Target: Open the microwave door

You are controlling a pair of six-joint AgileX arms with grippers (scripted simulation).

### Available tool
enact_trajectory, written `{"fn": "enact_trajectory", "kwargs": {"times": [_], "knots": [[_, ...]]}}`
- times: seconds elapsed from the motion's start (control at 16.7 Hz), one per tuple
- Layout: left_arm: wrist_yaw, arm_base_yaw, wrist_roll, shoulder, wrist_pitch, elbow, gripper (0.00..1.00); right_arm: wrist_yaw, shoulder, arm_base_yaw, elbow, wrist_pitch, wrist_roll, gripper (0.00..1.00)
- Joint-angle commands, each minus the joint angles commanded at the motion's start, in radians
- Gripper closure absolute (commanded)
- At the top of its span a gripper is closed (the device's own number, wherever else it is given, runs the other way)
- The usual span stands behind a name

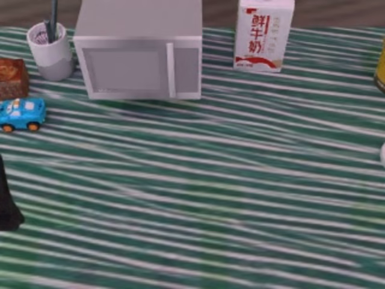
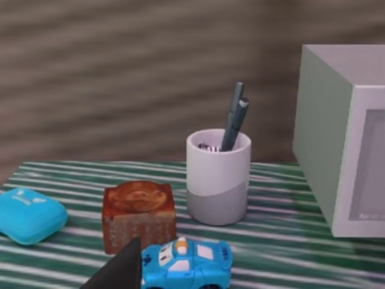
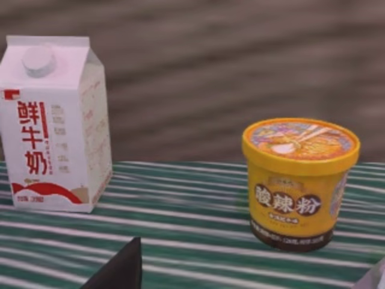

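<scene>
Pen cup (image 1: 53,51) beside closed microwave (image 1: 139,48)

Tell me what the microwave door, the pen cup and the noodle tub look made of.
Microwave door: matte light-grey plastic or painted metal, flat and glare-free, with a darker window. Pen cup: smooth ceramic or plastic, white above grey, soft sheen. Noodle tub: likely printed paper or plastic, yellow with a pictured lid.

Rendered simulation tabletop, no real room: table (image 1: 240,192) under green-white striped cloth, blurred brown backdrop. Assorted props: toy-sized microwave (image 1: 139,42), milk carton (image 1: 263,33), instant noodle cup (image 3: 299,182), toy car (image 1: 22,114), pen cup (image 1: 50,51).
</scene>
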Motion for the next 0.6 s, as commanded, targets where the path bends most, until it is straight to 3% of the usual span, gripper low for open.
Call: {"fn": "enact_trajectory", "kwargs": {"times": [0.3,0.6], "knots": [[-0.017,-0.028,-0.018,0.063,-0.028,0.058,0.0,0.0,0.0,0.0,0.0,0.0,0.0,0.0],[-0.09,-0.143,-0.107,0.379,-0.137,0.33,0.0,0.0,0.0,0.0,0.0,0.0,0.0,0.0]]}}
